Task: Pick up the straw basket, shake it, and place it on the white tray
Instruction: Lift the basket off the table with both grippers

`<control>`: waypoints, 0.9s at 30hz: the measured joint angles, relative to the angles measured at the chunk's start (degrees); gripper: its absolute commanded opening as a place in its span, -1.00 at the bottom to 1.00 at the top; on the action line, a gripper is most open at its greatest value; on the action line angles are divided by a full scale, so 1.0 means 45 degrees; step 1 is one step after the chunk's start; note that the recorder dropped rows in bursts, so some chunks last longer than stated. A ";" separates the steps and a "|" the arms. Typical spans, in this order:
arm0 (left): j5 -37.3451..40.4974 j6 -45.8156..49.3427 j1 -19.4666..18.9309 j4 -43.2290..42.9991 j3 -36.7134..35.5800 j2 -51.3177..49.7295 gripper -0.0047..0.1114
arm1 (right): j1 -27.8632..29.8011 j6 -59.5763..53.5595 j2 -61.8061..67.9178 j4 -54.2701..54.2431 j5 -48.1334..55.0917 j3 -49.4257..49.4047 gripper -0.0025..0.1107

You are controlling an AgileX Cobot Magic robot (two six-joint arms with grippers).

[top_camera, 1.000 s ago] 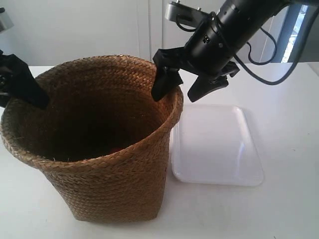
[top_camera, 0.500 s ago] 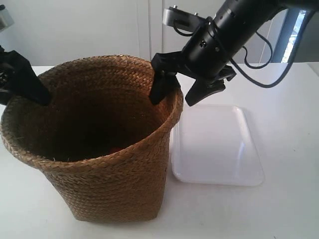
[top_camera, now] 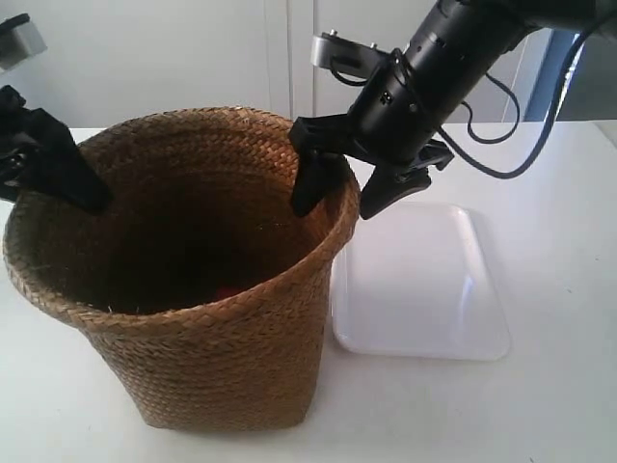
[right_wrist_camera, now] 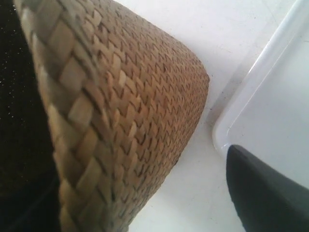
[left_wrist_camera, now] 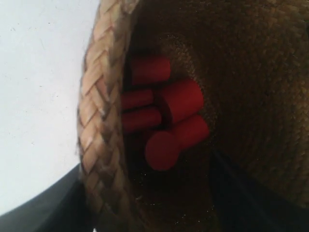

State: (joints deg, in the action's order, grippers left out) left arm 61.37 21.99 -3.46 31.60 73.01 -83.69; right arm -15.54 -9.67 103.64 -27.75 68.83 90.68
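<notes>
**Item: straw basket [top_camera: 222, 357].** It is standing upright on the table [top_camera: 559, 405] with its mouth facing up. It is not yet sitting on the tray. Several red cylinders [left_wrist_camera: 169, 116] are lying in its dark bottom.

**Item: white tray [top_camera: 415, 280].** It is lying flat just beside the basket's base, on the side where the right arm is working. Nothing is resting on it.

**Item: right gripper [top_camera: 337, 207].** It is straddling the braided rim on the tray side. One finger is reaching inside the basket and the other is hanging outside. The jaws are standing wide, with a gap showing between the outer finger and the wall, so nothing is being gripped.

**Item: left gripper [top_camera: 53, 169].** It is sitting at the opposite rim, across the mouth from the right one. The left wrist view shows the rim passing between its dark fingers. The jaws are standing apart and nothing is being clamped.

**Relation governing the coming move.** The two rim sections are already lying between the jaws, on opposite sides of the mouth. The closing is likely wanting to be inward on the rim from both sides at once. The tray is lying on the right gripper's side, so the carry is probably going that way.
</notes>
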 measured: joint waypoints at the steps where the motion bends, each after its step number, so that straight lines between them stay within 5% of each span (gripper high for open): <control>1: -0.0055 0.0000 0.0069 -0.0100 0.0000 0.0000 0.21 | 0.0000 0.0057 0.0000 0.0000 0.0053 0.0000 0.32; 15: -0.0189 -0.0336 0.0528 -0.0770 0.0000 -0.0566 0.14 | -0.1113 0.1480 -0.0507 0.1880 -0.0820 0.0000 0.30; 24: -0.0292 -0.0442 0.0743 -0.0732 0.0000 -0.0691 -0.30 | -0.1113 0.1893 -0.0507 0.2160 -0.0818 0.0000 -0.23; 27: -0.0318 -0.0524 0.0743 -0.0732 0.0000 -0.0691 -0.42 | -0.1113 0.2004 -0.0507 0.2160 -0.0763 0.0000 -0.27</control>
State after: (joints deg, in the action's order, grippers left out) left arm 59.94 19.63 -0.12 28.31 73.01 -86.80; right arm -20.55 -0.65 101.36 -18.03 65.39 90.68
